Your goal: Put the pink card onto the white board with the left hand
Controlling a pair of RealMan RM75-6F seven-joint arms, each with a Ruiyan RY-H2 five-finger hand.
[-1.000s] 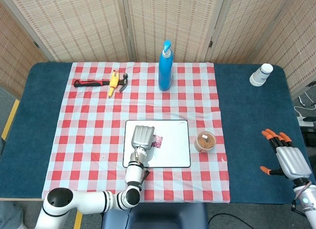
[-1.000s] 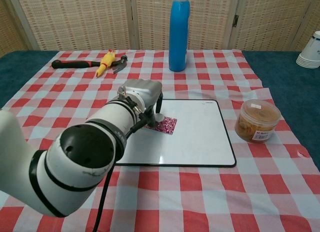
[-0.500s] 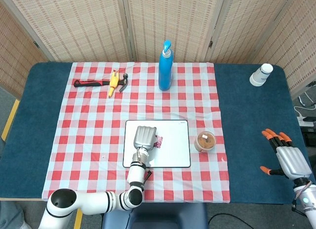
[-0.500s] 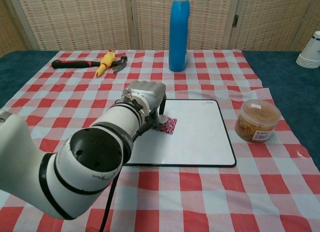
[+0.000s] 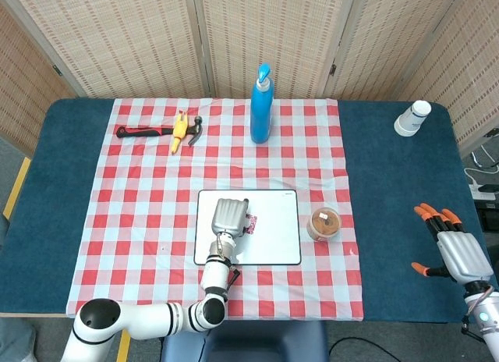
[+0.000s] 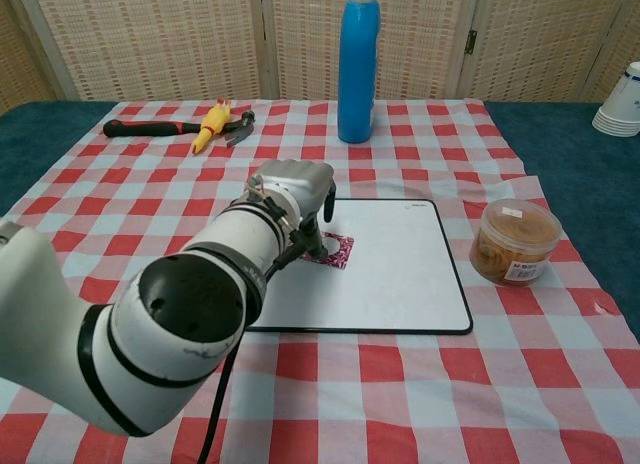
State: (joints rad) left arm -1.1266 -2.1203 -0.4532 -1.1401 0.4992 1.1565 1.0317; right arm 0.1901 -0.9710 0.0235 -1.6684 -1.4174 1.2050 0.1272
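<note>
The pink card [image 6: 333, 251] lies flat on the left half of the white board [image 6: 400, 274], near the tabletop's middle; the left hand [image 6: 293, 189] hovers over it, whether gripping cannot be told; the right hand [image 5: 454, 247] rests open, fingers spread, by the right edge.

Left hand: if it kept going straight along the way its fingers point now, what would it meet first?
The left hand points down at the white board, fingers over the pink card. It would probably meet the card first, though contact may already exist.
</note>
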